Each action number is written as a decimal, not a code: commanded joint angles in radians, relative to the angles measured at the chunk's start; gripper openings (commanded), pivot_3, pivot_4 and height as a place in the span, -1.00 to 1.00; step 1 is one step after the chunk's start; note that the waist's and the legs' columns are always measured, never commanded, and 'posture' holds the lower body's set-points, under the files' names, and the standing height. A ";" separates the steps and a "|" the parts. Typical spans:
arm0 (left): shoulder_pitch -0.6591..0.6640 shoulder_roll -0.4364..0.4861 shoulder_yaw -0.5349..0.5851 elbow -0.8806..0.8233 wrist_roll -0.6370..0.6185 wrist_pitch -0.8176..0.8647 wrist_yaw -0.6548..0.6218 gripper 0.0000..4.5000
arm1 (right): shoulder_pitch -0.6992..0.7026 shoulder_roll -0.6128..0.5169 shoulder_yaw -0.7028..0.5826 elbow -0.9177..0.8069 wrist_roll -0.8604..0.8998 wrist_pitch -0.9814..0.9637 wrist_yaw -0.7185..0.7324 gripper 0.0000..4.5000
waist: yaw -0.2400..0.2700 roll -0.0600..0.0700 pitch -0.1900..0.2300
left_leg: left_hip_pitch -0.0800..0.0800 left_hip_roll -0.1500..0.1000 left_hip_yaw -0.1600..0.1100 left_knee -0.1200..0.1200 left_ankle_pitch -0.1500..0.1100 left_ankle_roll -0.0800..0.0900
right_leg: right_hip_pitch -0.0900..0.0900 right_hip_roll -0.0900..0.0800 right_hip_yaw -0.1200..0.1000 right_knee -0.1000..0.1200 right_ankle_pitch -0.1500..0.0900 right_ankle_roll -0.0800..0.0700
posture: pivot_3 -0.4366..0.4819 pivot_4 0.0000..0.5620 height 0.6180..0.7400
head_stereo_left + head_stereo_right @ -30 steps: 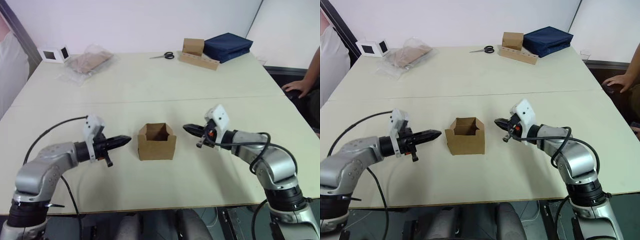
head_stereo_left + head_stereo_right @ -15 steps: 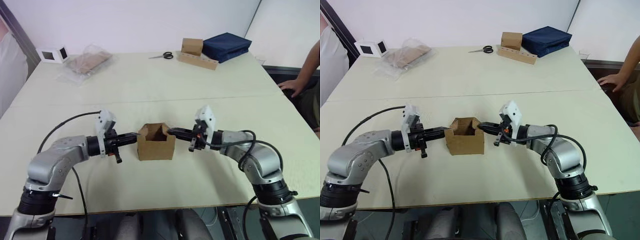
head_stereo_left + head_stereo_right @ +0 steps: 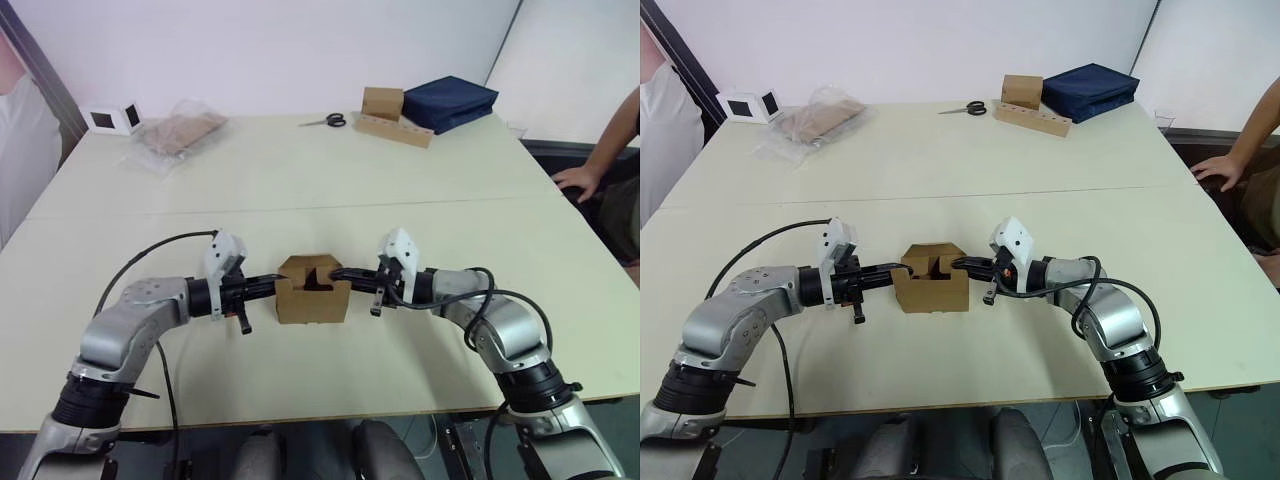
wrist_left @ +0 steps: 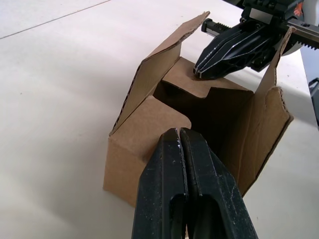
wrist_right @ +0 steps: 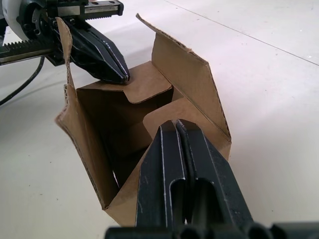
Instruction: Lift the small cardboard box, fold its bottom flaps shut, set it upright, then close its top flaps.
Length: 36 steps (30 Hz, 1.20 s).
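**Small cardboard box pinned between 2 pincers, side flaps going down**

The small cardboard box [image 3: 313, 293] stands upright on the table [image 3: 330, 180], near the front edge, square between the robot's arms. From the box, the left pincer [image 3: 272, 285] comes in at 9 o'clock and the right pincer [image 3: 338, 274] at 3 o'clock, both lying level along 1 line across the open mouth. Each is clenched with nothing in its grip, pressing like a blunt poker on 1 of the top flaps [image 4: 192, 79].

Counted in the wrist views: 4 top flaps, 2 short ones tipped inward under the tips, 2 long ones, at 12 and 6 o'clock, standing up. Neither arm is nearer; they mirror each other.

I'd judge the coming move turns on those 2 standing flaps, which lie crosswise to the pincers' line.

Elsewhere on the table: 1 scissors [image 3: 324, 120], 1 clear bag [image 3: 176, 131], 1 navy case [image 3: 448, 100].
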 commanded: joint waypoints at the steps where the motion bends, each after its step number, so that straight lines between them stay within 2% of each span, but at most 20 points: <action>1: -0.003 0.000 0.016 -0.011 -0.011 0.020 0.009 -0.99 | -0.024 0.022 -0.065 -0.064 0.068 0.052 -0.026 -1.00 | 0.000 0.000 0.000 | 0.000 0.000 0.000 0.000 0.000 0.000 | 0.000 0.000 0.000 0.000 0.000 0.000 | -0.05 -0.47 1.00; 8: -0.035 0.000 0.108 -0.088 -0.131 0.108 0.050 -0.99 | -0.076 0.018 -0.219 -0.216 0.258 0.200 -0.095 -1.00 | 0.001 0.000 0.001 | -0.003 0.000 0.000 0.000 0.000 0.000 | -0.002 0.000 0.000 0.000 0.000 0.000 | -0.05 -0.47 1.00; 10: -0.041 0.028 0.149 -0.105 -0.159 0.134 0.054 -0.99 | -0.078 -0.002 -0.248 -0.279 0.315 0.253 -0.111 -1.00 | 0.001 0.000 0.001 | -0.003 0.000 -0.001 0.000 0.000 0.000 | -0.003 0.000 0.000 0.000 0.000 0.000 | -0.05 -0.47 1.00; 15: -0.065 0.085 0.186 -0.061 -0.161 0.141 0.033 -0.99 | -0.045 -0.073 -0.210 -0.411 0.394 0.353 -0.108 -1.00 | 0.000 0.000 0.001 | -0.006 0.000 -0.001 0.000 0.000 0.000 | -0.006 0.000 0.000 0.000 0.000 0.000 | -0.05 -0.47 1.00; 22: -0.206 0.059 0.099 0.212 -0.022 -0.003 -0.032 -0.99 | -0.024 -0.074 -0.081 -0.444 0.372 0.377 -0.128 -1.00 | 0.002 0.000 0.001 | -0.007 0.000 0.000 0.000 0.000 0.000 | -0.006 0.000 -0.001 0.000 0.000 0.000 | -0.05 -0.47 1.00; 28: -0.358 -0.053 -0.008 0.514 0.109 -0.190 -0.124 -0.99 | -0.067 -0.044 -0.014 -0.358 0.311 0.340 -0.125 -1.00 | 0.003 -0.001 0.001 | -0.011 0.000 0.000 0.001 0.000 0.000 | -0.009 0.000 -0.001 -0.001 0.000 0.000 | -0.05 -0.47 1.00; 36: -0.489 -0.193 -0.085 0.831 0.235 -0.396 -0.236 -0.99 | -0.100 -0.036 0.032 -0.287 0.244 0.304 -0.106 -1.00 | 0.000 -0.001 0.001 | -0.016 0.000 0.000 0.002 0.000 0.000 | -0.015 0.000 -0.001 0.000 0.000 0.000 | -0.05 -0.47 1.00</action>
